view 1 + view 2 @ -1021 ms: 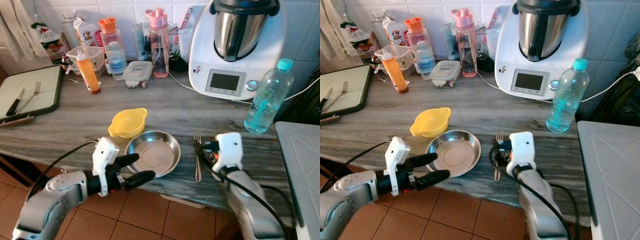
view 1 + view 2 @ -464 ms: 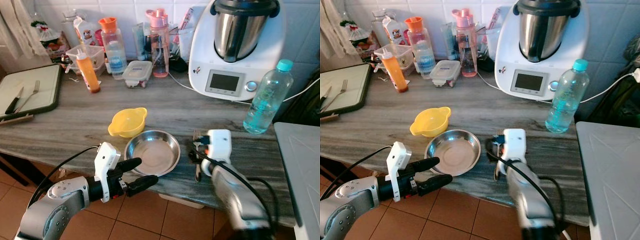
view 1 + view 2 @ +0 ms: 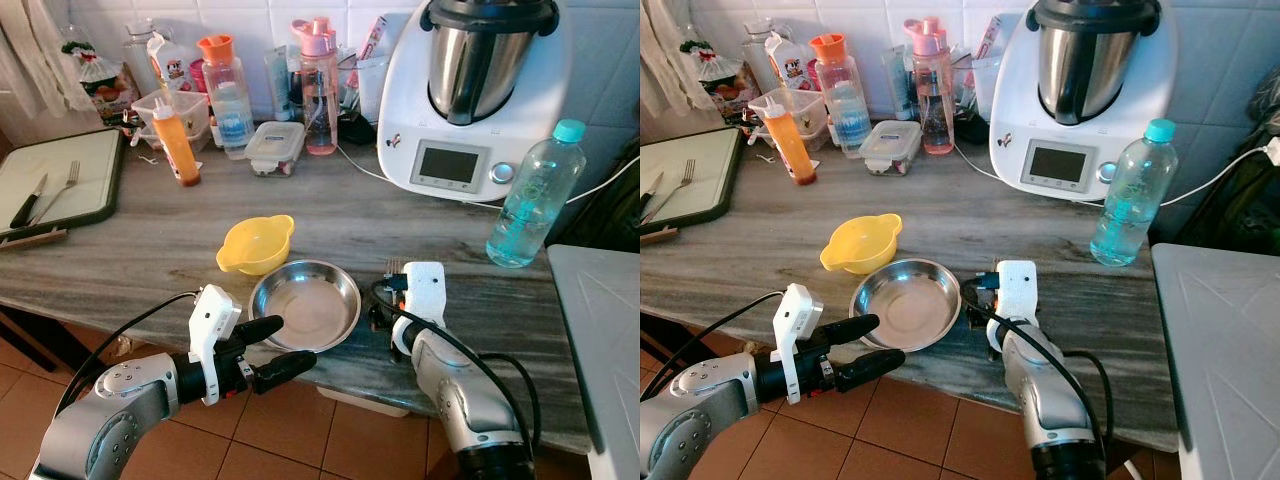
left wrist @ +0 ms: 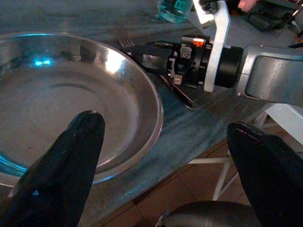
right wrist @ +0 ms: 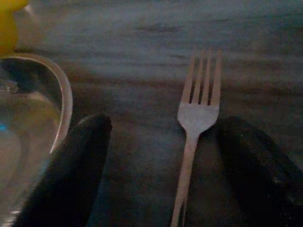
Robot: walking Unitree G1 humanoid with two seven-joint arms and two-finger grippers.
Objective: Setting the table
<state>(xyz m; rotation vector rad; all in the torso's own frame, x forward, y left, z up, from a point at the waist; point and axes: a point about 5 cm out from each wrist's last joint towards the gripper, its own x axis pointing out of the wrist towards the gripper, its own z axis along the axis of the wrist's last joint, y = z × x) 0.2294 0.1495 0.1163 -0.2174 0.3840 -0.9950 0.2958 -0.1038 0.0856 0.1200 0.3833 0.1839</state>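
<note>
Judged partly done. Already laid near the front edge of the tabletop (image 3: 140, 235): a steel plate (image 3: 305, 305), with a yellow bowl (image 3: 256, 245) touching or nearly touching its rim at 10 o'clock, and a fork (image 5: 196, 125) flat on the marble at 3 o'clock of the plate, tines pointing away toward the wall.

Right claw (image 5: 161, 156) low over that fork, spread wide, one black finger (image 5: 71, 165) on the plate side and the other beyond the handle, gripping nothing; contact with the fork not evident. Either just set down or about to be nudged, impossible to say which.

Left claw (image 3: 270, 345) off the front edge at 7 o'clock of the plate, also parted wide and empty, tips level with the plate's near rim.

Probably left to do: a knife beside the plate and perhaps a glass. A second fork (image 3: 62, 190) and a dark-handled knife (image 3: 30, 205) lying on a green-rimmed tray (image 3: 95, 210) far off at 10 o'clock, well apart from the setting. Water bottle (image 3: 535, 190) standing at 2 o'clock, beside the white kitchen machine (image 3: 470, 90).
</note>
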